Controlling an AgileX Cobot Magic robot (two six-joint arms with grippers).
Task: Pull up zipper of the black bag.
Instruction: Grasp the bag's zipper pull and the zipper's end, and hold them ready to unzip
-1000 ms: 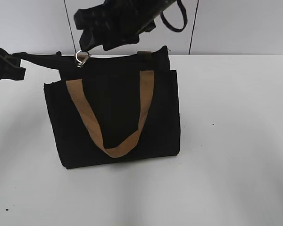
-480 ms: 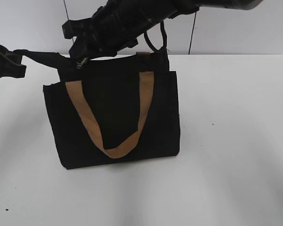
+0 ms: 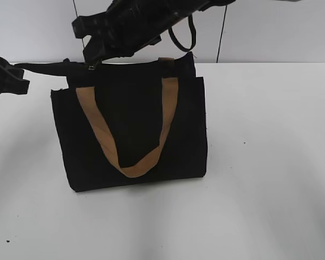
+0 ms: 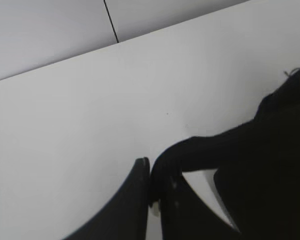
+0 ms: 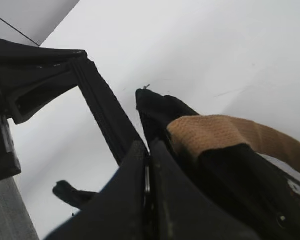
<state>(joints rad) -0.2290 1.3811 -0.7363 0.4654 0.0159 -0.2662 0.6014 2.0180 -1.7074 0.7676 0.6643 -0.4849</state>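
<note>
The zipper [image 3: 132,63] is running along the top edge of the black bag [image 3: 131,127], and its small silvery pull tab [image 3: 91,66] is sitting near the bag's left end, so by my judgement nearly the whole line toward the bag's right end is waiting to be drawn. The bag is standing upright on the white table [image 3: 271,162], with one tan handle [image 3: 124,135] hanging down its front panel. Over the bag's top left corner the right gripper [image 3: 93,58] is pressing its fingers together on the pull tab; in the right wrist view a thin metal sliver is showing between the closed fingers [image 5: 140,170], though that view is too dark to be fully sure of the pinch. Out beyond the bag's left edge the left gripper [image 3: 23,77] is clamping the black fabric tail [image 3: 46,66] that extends from the bag's top corner, pulling it taut and level. What is inside the bag is not visible, since the top edge is seen nearly edge-on.
</note>
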